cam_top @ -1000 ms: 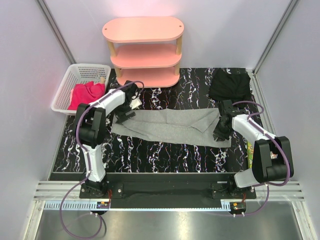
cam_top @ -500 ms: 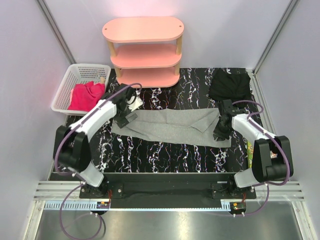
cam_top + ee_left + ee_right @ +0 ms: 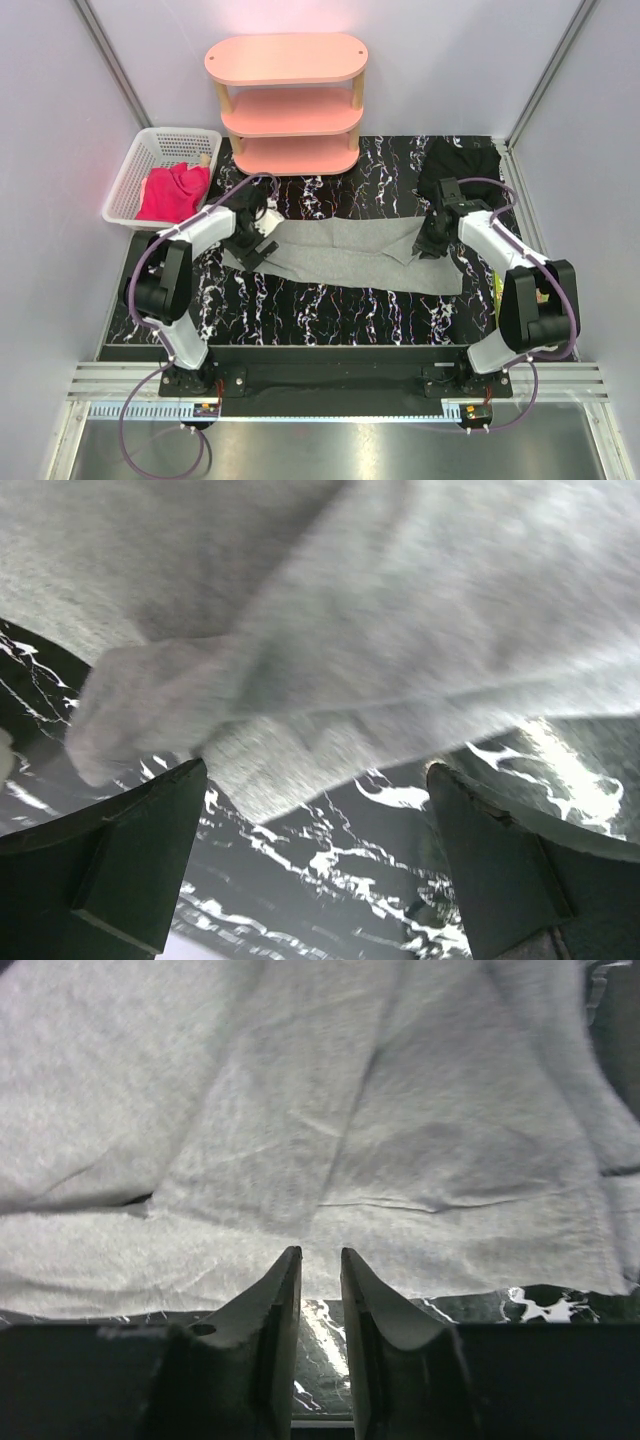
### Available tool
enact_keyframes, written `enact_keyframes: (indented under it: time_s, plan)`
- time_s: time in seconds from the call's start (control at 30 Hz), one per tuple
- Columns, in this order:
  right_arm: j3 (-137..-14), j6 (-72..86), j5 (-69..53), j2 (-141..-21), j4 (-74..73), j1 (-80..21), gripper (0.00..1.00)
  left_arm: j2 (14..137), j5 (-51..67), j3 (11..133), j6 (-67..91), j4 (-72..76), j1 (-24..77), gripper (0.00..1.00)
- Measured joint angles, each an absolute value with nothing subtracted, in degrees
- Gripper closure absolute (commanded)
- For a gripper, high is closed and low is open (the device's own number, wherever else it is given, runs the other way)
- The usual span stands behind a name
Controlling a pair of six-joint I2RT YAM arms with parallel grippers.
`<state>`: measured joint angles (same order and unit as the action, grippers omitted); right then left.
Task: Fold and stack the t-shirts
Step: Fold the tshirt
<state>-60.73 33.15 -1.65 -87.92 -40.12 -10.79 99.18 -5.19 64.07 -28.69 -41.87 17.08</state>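
Observation:
A mid-grey t-shirt (image 3: pixel 340 255) lies folded into a long strip across the middle of the marble table. My left gripper (image 3: pixel 250 244) hovers at its left end, jaws wide open and empty. In the left wrist view (image 3: pixel 315 815) the grey cloth (image 3: pixel 330 630) hangs just above the fingers (image 3: pixel 130 850). My right gripper (image 3: pixel 430 240) is over the shirt's right end. In the right wrist view (image 3: pixel 320 1255) its jaws are almost closed, with bare table in the narrow gap and grey cloth (image 3: pixel 300 1110) ahead. A black t-shirt (image 3: pixel 460 168) lies at the back right. A magenta-pink t-shirt (image 3: pixel 172 190) sits in the basket.
A white basket (image 3: pixel 140 160) stands at the back left. A pink three-tier shelf (image 3: pixel 288 100) stands at the back centre. A green-covered book (image 3: pixel 498 300) lies at the table's right edge. Grey walls close in on both sides.
My left arm swung its elbow out and back, and its gripper slid down onto the shirt's left end. My right gripper moved back and slightly left along the shirt's right end.

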Motion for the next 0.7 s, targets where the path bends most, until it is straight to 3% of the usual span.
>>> enact_keyframes:
  time_s: [0.37, 0.7]
  plan:
    - [-67.9, 25.4, 7.9, -97.3, -40.8, -25.3, 0.66, 99.8, 0.6, 65.0, -24.9, -38.9, 12.1, 0.01]
    - [-74.4, 22.2, 23.2, -105.5, -45.2, -26.9, 0.69, 97.7, 3.1, 61.6, -22.8, -38.1, 11.9, 0.01]
